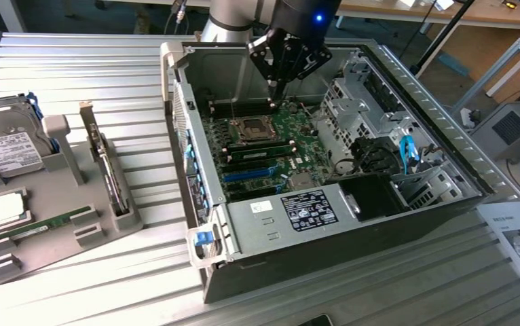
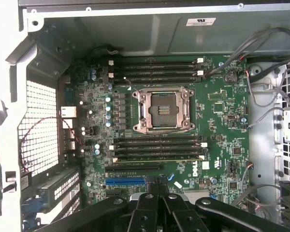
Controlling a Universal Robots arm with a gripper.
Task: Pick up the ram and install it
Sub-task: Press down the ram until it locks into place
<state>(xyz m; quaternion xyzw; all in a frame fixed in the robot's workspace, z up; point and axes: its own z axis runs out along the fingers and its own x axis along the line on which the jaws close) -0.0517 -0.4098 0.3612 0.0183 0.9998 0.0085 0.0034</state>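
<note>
The gripper (image 1: 273, 87) hung inside the open computer case (image 1: 441, 122) at the upper middle of the frame, jaws clenched and grasping nothing — 1 ram (image 1: 38, 228) lay in the grey tray (image 1: 61, 251) at lower left.

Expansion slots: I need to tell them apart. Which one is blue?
The blue slot beside the gripper in the wrist view; the long slot between it and the RAM slots is black.
</note>
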